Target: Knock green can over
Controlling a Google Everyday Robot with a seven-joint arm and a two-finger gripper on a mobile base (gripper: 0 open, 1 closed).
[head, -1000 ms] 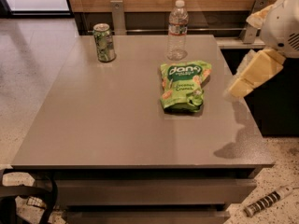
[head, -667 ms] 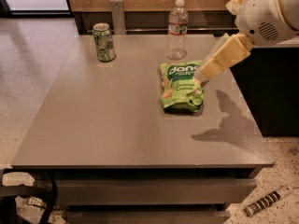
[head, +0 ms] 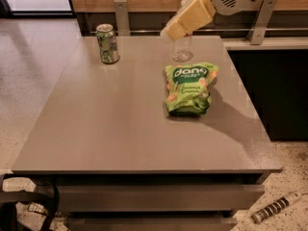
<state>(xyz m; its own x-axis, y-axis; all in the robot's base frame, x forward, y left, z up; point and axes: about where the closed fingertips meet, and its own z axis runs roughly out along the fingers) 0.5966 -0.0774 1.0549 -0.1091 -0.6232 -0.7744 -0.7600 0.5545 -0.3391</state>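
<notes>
The green can point(head: 107, 43) stands upright near the far left corner of the grey table point(head: 110, 124). It has green-and-white sides and a silver top. My gripper point(head: 169, 32) hangs in the air above the far middle of the table, right of the can and well apart from it. It covers the top of the clear plastic bottle point(head: 182, 48).
A flat green snack bag point(head: 189, 88) lies right of the table's middle. A wooden wall with a metal rail point(head: 144, 31) runs behind the table. A dark cabinet point(head: 274, 90) stands at the right. The table top ends at the left and front edges.
My arm and gripper have swung from the right side of the table up and to the left, toward the bottle and the can. The can, bottle and bag have not moved.
</notes>
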